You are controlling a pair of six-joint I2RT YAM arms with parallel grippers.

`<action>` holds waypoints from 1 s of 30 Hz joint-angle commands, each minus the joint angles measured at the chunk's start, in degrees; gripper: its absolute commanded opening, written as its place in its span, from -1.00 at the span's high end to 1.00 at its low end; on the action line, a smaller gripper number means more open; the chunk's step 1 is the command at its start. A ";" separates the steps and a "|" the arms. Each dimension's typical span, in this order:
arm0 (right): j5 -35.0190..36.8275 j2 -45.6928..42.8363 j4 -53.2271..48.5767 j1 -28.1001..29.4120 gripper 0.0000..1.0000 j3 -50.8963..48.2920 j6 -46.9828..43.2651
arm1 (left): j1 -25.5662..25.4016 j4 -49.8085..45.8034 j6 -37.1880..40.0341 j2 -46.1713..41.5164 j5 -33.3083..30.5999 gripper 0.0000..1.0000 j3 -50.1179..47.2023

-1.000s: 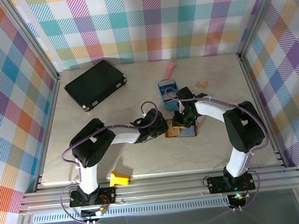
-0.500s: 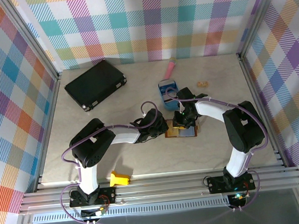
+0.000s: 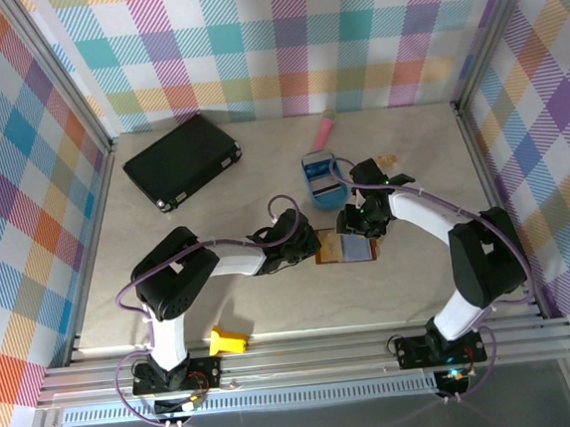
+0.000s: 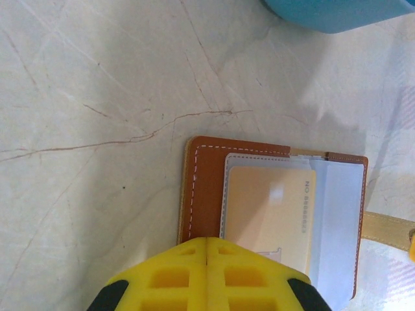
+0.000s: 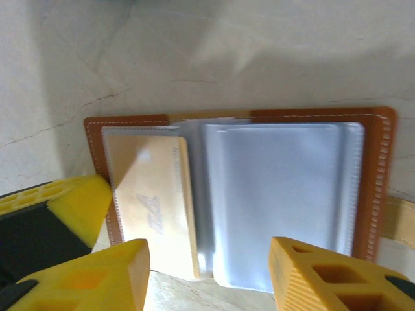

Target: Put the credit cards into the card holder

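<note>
The card holder, a brown wallet, lies open on the table with its grey-blue lining facing up. A yellow credit card sits in its left pocket and appears again as the credit card in the right wrist view. A dark blue card is in the blue tray. My left gripper is shut, its tips resting over the wallet's left brown edge. My right gripper hangs open just above the wallet's near side with nothing between its fingers.
A blue oval tray stands right behind the wallet, with a pink-handled tool beyond it. A large black case lies at the back left. A small tan block is at the back right, and a yellow plastic piece near the front edge.
My right gripper has pulled back to the right off the wallet, leaving the lining uncovered. The left arm and the wallet have stayed put.
</note>
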 commanded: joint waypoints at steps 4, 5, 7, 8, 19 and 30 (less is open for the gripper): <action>2.71 3.38 -4.38 0.21 -0.13 1.52 -4.75 | -1.47 -7.31 -0.63 1.16 1.55 1.00 -2.56; 2.69 4.29 -4.36 0.22 -0.15 1.94 -5.18 | -1.47 -7.31 -0.73 1.03 1.47 1.00 -2.61; 3.04 5.39 -4.24 0.23 -0.18 2.54 -5.65 | -1.44 -7.40 -0.74 0.96 1.37 1.00 -2.70; 3.20 5.87 -4.24 0.23 -0.19 2.85 -5.88 | -1.48 -7.40 -0.74 0.94 1.37 1.00 -2.71; 3.07 8.54 -3.66 0.31 -0.26 4.73 -5.40 | -1.42 -7.75 -0.65 0.94 1.41 1.00 -2.41; 1.39 10.89 -3.10 0.66 -0.27 4.38 -4.46 | -1.42 -7.79 -0.56 1.20 1.56 1.00 -2.22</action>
